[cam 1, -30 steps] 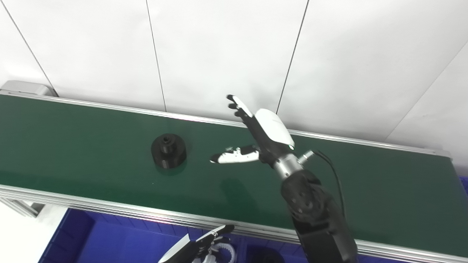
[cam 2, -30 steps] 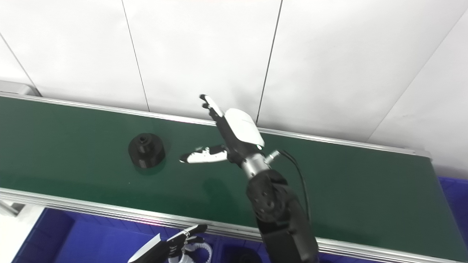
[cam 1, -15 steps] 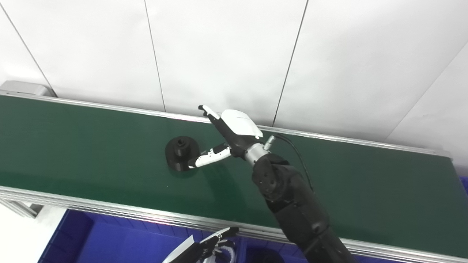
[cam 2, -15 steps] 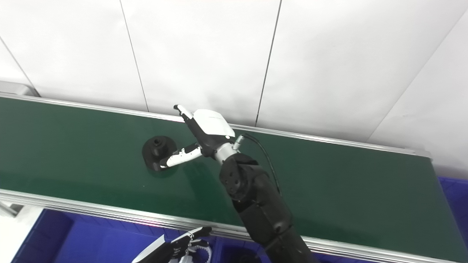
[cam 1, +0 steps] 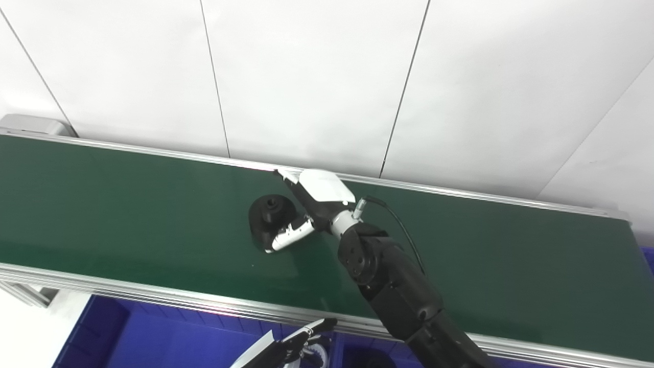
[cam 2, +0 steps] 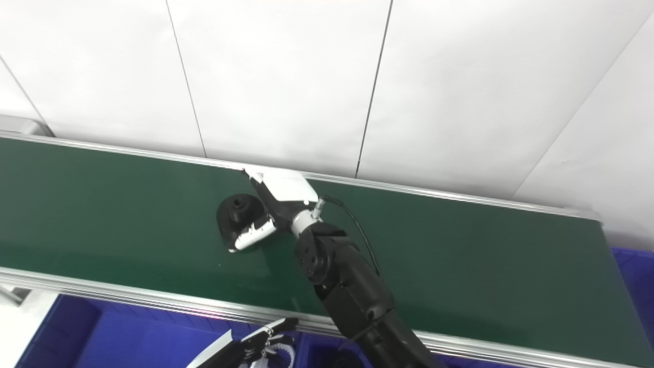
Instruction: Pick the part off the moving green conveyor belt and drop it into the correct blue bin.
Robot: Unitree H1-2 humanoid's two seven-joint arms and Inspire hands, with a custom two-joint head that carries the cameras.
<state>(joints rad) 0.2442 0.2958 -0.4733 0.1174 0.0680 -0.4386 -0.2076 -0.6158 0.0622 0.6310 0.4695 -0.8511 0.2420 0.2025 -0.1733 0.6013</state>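
A black round part (cam 1: 266, 210) with a hub on top rests on the green conveyor belt (cam 1: 127, 204), near mid-belt. My right hand (cam 1: 318, 198) reaches over the belt from the right and brackets the part. Its white thumb (cam 1: 286, 238) lies against the part's near side, and its fingers (cam 1: 284, 175) stretch straight past the far side. The fingers are not curled down, and the part still sits on the belt. My left hand (cam 1: 286, 350) pokes in at the bottom edge over a blue bin (cam 1: 153, 337), fingers apart, holding nothing I can see.
Aluminium rails (cam 1: 153, 299) edge the belt front and back, with a white panelled wall behind. Blue bins run below the front rail; a dark part (cam 1: 369, 359) and a white ring-shaped piece (cam 1: 316, 352) show inside them. Another blue bin corner (cam 2: 633, 266) sits far right.
The part has ridden the belt to the right. My right hand swung left and lowered from above the belt until thumb and fingers sit on either side of the part. The left hand barely moved.
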